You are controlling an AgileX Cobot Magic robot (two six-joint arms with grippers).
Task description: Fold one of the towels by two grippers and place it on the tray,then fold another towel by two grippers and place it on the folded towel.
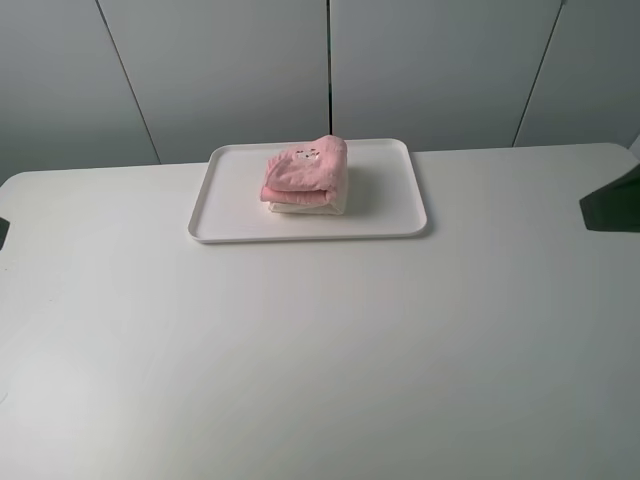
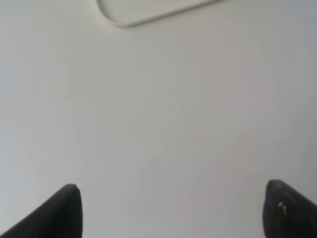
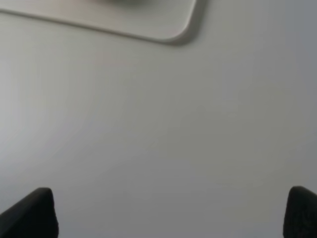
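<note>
A folded pink towel (image 1: 308, 166) with a small animal face on top lies on a folded cream towel (image 1: 305, 206). Only the cream towel's front edge peeks out beneath it. Both rest stacked in the middle of the white tray (image 1: 232, 200) at the back of the table. My left gripper (image 2: 173, 210) hangs open over bare table, with a tray corner (image 2: 129, 20) far ahead of it. My right gripper (image 3: 171, 213) is also open and empty, well short of the tray's other corner (image 3: 171, 30).
The white table (image 1: 320, 350) stretches in front of the tray. A dark piece of the right arm (image 1: 612, 205) shows at the right edge of the high view, and a sliver of the left arm (image 1: 3, 232) at the left edge. Grey wall panels stand behind.
</note>
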